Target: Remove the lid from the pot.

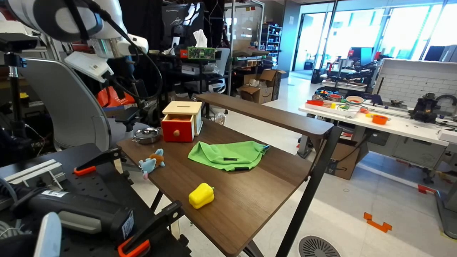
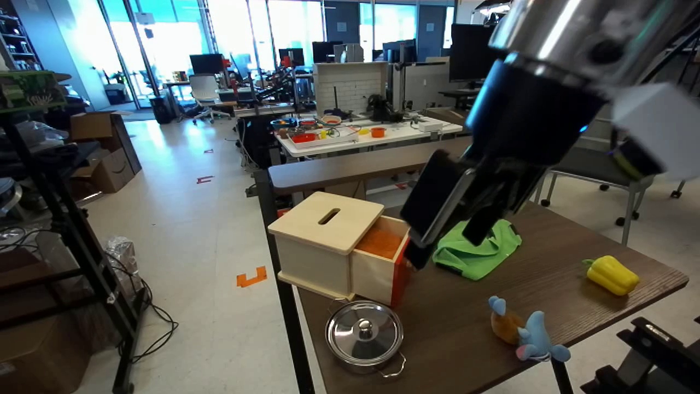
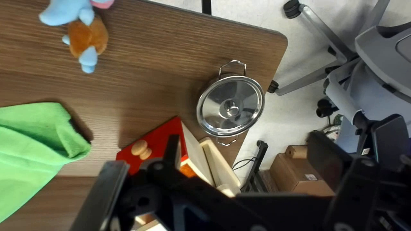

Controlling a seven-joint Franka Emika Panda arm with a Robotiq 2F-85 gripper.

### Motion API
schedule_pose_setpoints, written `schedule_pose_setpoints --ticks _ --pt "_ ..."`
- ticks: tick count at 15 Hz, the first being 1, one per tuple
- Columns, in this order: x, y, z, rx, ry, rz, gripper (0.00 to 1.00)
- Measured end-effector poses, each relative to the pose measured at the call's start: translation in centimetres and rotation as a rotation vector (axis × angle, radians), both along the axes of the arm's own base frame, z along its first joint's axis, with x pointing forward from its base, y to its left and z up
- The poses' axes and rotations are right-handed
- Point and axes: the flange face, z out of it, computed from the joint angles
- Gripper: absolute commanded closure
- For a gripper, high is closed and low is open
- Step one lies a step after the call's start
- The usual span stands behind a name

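While the gripper (image 2: 448,246) hangs above the table (image 2: 454,339) with fingers (image 2: 430,191) apart, the lid (image 3: 230,106) rests on the pot (image 1: 148,140), near the table's edge and just beside the wooden box (image 2: 314,265), whose red-fronted drawer (image 1: 177,130) stands partly open. A green cloth (image 1: 228,153) lies near the drawer, a yellow pepper (image 1: 201,196) well apart.

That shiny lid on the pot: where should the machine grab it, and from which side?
Best by the small knob at the middle of the lid, probably from straight above. The knob stands up from the smooth top; the lid rests on the pot, and the wooden box close beside it would likely crowd that side.
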Motion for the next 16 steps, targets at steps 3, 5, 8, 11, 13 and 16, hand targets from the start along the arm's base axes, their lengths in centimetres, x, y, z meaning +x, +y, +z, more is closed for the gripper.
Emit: schedule_pose_setpoints --ticks 3,5,8,11,13,16 --pt "3.1 2.3 -4.6 0.025 0.049 -0.006 0.00" --pt "5.5 3.0 -7.9 0.034 0.070 -0.020 0.00" --pt "8.3 4.2 -12.8 0.046 0.097 -0.034 0.00" --pt "9.1 6.0 -15.8 0.050 0.132 -0.006 0.00" --pt "8.9 7.5 -16.3 0.052 0.137 0.027 0.00" --pt "8.5 9.3 -15.8 0.056 0.124 0.060 0.00"
